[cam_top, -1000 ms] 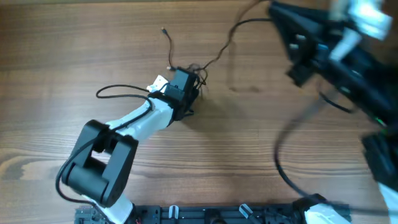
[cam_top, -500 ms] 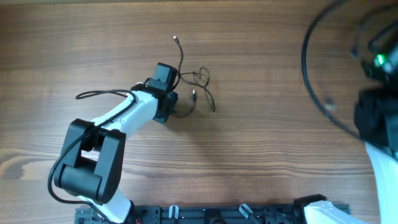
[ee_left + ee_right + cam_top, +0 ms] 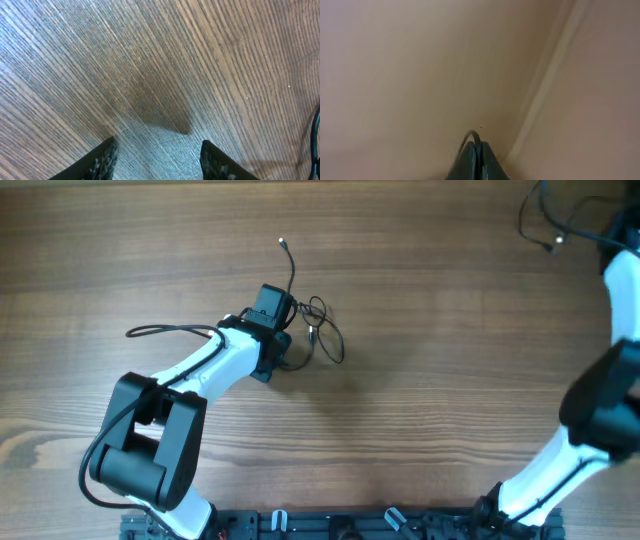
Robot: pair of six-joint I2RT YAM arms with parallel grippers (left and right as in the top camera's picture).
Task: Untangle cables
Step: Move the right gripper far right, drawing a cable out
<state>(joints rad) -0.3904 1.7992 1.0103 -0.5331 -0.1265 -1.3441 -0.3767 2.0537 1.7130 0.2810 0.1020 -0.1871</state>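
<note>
A small tangle of thin black cables (image 3: pixel 322 332) lies on the wooden table (image 3: pixel 430 380), with one plug end (image 3: pixel 283 243) stretched toward the back. My left gripper (image 3: pixel 284 308) hovers at the tangle's left edge. In the left wrist view it (image 3: pixel 157 146) is open over bare wood, with a cable strand (image 3: pixel 316 135) at the right border. My right arm (image 3: pixel 622 290) reaches into the top right corner, where a separate cable (image 3: pixel 532 215) hangs with its plug (image 3: pixel 557 243). The right gripper (image 3: pixel 476 146) is shut on a thin cable loop (image 3: pixel 469 135).
The left arm's own thicker black cable (image 3: pixel 165 330) loops out to the left of its forearm. A black rail (image 3: pixel 340 525) runs along the front edge of the table. The right arm's elbow (image 3: pixel 598 405) stands over the right side.
My right arm has swung down and away to the far right corner, carrying one cable free of the tangle. The left gripper shifted left beside the remaining loops, which now lie slack.
</note>
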